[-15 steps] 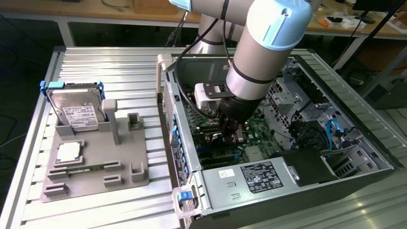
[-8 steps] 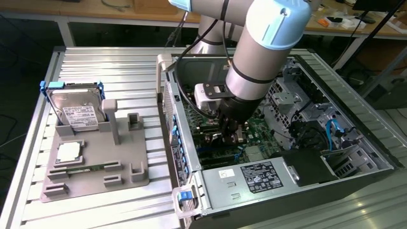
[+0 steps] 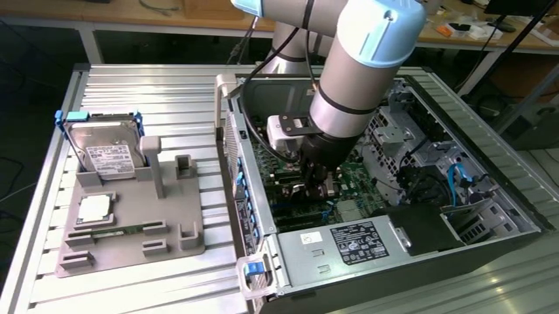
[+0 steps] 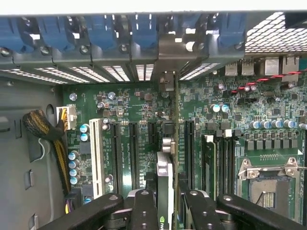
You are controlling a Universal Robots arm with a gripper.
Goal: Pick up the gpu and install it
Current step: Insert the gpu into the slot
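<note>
End effector point(image 4: 169, 211) grips gpu point(image 4: 164, 175) edge-on — at mobo point(image 4: 129, 103) slots

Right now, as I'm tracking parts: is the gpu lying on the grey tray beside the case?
No, the gpu stands edge-on between the fingers of the gripper, over the motherboard.

In the exterior view, a ribbed metal table point(image 3: 148, 85) carries two things. A grey holder tray point(image 3: 131, 219) lies flat toward 8 o'clock of its surface, and an open computer case point(image 3: 237, 163) lies on its side from the centre out to 4 o'clock. The tray's edge is just beside the case's rear wall, and bare ribbed tabletop shows at 11 o'clock.
</note>
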